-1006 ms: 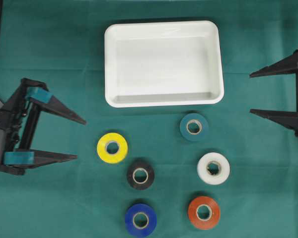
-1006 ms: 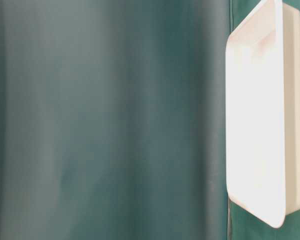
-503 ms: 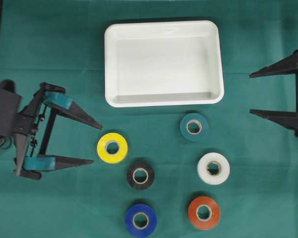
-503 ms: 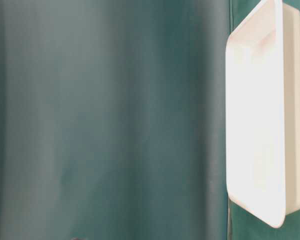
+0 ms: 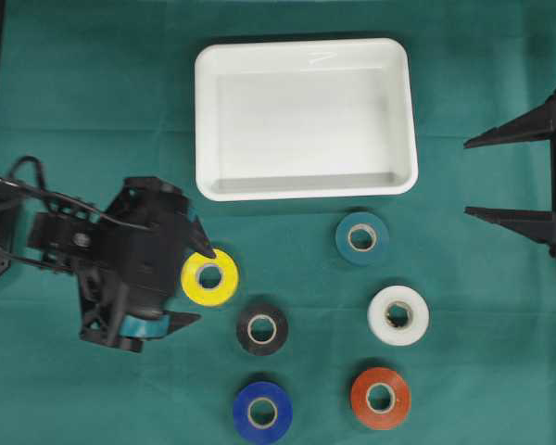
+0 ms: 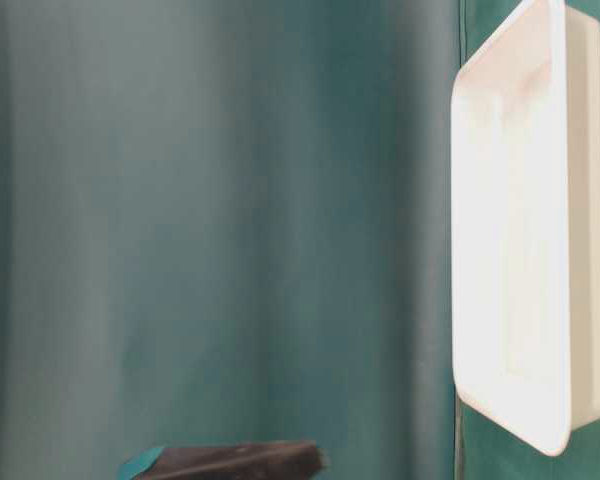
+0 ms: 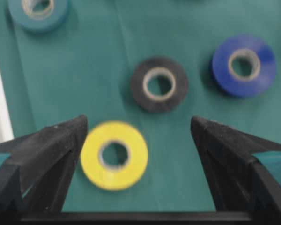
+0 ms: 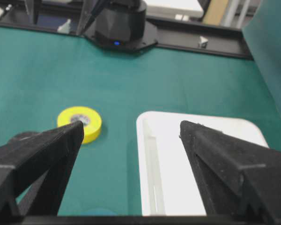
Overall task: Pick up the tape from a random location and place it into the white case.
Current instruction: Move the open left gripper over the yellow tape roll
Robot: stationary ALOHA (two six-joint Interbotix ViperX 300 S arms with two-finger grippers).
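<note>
The left gripper [image 5: 200,281] is spread wide, pointed down, w/ the yellow tape [image 5: 209,276] between its fingers [image 7: 56,140]; nothing is held. The right gripper [image 5: 470,177] is also spread, parked at the right edge. Black [image 5: 262,327], blue [image 5: 262,412], teal [image 5: 361,238], white [image 5: 398,315] and orange [image 5: 380,398] tapes are laid on the cloth. The case [image 5: 305,190] is positioned behind them.

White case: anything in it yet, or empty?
Empty. The overhead view shows only the bare floor of the white case; all six tape rolls, including the yellow roll, lie flat on the green cloth below it.
</note>
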